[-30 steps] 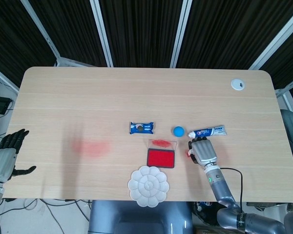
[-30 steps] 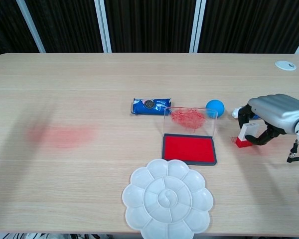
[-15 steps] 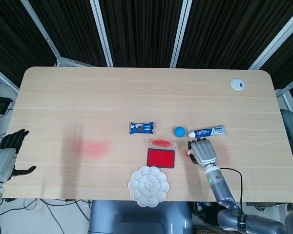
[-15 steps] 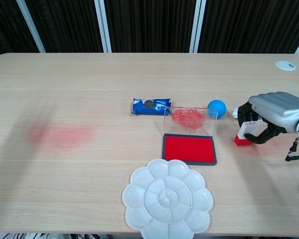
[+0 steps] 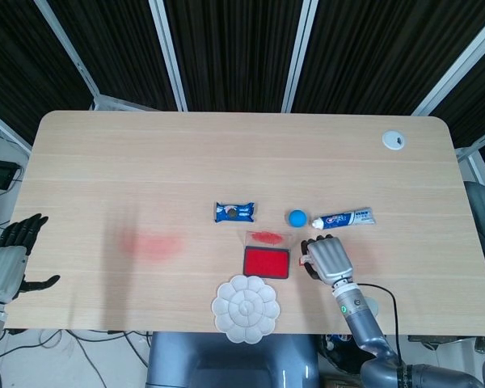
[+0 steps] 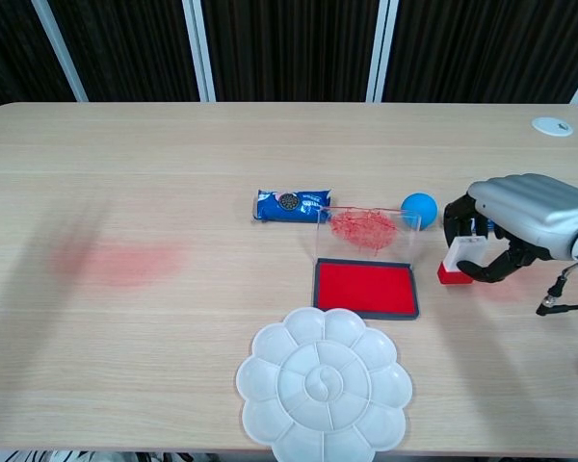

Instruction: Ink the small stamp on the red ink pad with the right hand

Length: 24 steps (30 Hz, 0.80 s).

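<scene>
The small stamp (image 6: 457,263), white with a red base, is gripped in my right hand (image 6: 520,223), a little right of the red ink pad (image 6: 365,288) and lifted just off the table. In the head view the right hand (image 5: 328,258) covers most of the stamp; only a red bit shows at its left edge, close to the ink pad (image 5: 266,263). The pad's clear lid (image 6: 366,229) stands open behind it, smeared with red ink. My left hand (image 5: 10,255) hangs open off the table's left edge.
A white flower-shaped palette (image 6: 322,388) lies in front of the pad. A blue ball (image 6: 416,208), a toothpaste tube (image 5: 343,218) and a blue cookie packet (image 6: 291,205) lie behind it. A red smear (image 6: 116,262) marks the table at left.
My right hand has carried the stamp leftward, from beside the toothpaste toward the ink pad's right edge. The left hand has not moved.
</scene>
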### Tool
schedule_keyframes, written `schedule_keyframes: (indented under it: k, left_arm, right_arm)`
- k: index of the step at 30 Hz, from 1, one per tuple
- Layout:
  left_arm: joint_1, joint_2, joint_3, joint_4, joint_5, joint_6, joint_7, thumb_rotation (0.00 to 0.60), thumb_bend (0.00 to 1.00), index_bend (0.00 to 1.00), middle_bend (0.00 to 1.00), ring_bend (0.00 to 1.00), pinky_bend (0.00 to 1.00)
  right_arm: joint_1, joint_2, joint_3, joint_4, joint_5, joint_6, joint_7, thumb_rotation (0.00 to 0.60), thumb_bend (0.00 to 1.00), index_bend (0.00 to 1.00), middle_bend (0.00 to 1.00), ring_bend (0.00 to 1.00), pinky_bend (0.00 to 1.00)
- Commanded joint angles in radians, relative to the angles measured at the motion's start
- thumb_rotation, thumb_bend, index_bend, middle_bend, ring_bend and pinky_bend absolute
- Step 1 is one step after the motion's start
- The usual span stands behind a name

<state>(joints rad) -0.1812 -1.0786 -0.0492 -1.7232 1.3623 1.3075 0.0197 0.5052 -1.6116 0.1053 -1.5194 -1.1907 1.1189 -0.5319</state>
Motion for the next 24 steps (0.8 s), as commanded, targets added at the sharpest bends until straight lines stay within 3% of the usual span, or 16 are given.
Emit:
schedule_keyframes:
  k: [1, 12, 24]
  left_arm:
    - [0.000, 0.000, 0.000, 0.000, 0.002, 0.001, -0.002, 0.600, 0.00, 0.00, 0.00, 0.00, 0.00]
    - [-0.001, 0.004, 0.002, 0.002, 0.008, -0.002, -0.010, 0.600, 0.00, 0.00, 0.00, 0.00, 0.00]
    - [-0.003, 0.009, 0.003, 0.001, 0.009, -0.009, -0.024, 0.600, 0.00, 0.00, 0.00, 0.00, 0.00]
  right_arm:
    - [0.004, 0.009, 0.000, -0.053, 0.000, 0.009, -0.032, 0.600, 0.62, 0.71, 0.59, 0.47, 0.46]
    - [0.029, -0.075, 0.017, -0.115, 0.073, 0.044, -0.175, 0.600, 0.64, 0.74, 0.61, 0.50, 0.50]
    - [0.081, -0.204, 0.048, -0.036, 0.095, 0.057, -0.234, 0.600, 0.64, 0.74, 0.61, 0.50, 0.50]
